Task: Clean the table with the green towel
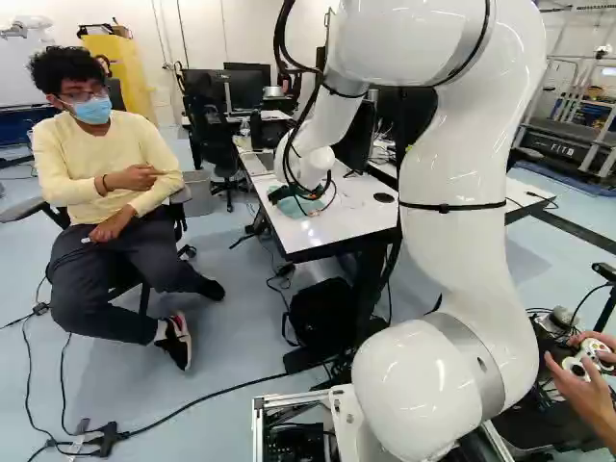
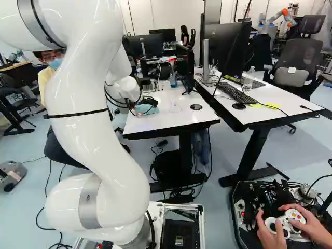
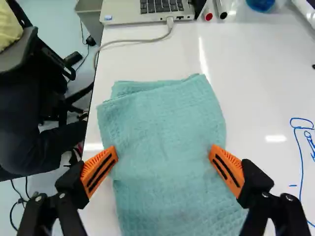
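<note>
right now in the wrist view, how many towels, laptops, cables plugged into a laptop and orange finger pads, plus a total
Towel: 1
Laptop: 1
Cable plugged into the laptop: 1
Orange finger pads: 2
Total: 5

Grn towel (image 3: 162, 128), folded, flat, nr edge of wht tbl (image 3: 256, 88), blue marks (image 3: 299, 147) on top

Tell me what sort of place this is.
Most likely a robotics lab or a similar technical workroom: another robot stands in the background, monitors sit on white tables, and there is a game controller near the base.
</note>
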`<state>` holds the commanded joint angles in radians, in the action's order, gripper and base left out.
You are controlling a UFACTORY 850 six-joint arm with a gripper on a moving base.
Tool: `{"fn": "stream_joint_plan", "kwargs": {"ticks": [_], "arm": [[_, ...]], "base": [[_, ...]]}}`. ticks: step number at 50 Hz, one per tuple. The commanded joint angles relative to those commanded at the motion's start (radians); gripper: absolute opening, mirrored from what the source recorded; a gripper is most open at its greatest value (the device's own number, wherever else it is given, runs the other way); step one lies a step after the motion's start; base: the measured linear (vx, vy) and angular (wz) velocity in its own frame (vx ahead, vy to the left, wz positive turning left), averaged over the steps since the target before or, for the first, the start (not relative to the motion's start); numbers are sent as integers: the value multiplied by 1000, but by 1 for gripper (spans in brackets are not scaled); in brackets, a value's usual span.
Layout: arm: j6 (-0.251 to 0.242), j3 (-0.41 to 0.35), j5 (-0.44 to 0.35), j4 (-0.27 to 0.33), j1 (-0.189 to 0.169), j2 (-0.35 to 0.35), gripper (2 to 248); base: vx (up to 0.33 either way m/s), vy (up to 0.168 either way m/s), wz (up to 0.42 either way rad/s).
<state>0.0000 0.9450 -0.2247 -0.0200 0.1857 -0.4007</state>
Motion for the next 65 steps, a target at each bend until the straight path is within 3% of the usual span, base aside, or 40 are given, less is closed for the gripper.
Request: {"fn": "stream_joint_plan", "kwargs": {"ticks": [25, 65], "arm": [[0, 0, -262, -2, 0, 0, 247], [0, 0, -262, -2, 0, 0, 247]], "base": [[3, 0, 0], [0, 0, 0]]}}
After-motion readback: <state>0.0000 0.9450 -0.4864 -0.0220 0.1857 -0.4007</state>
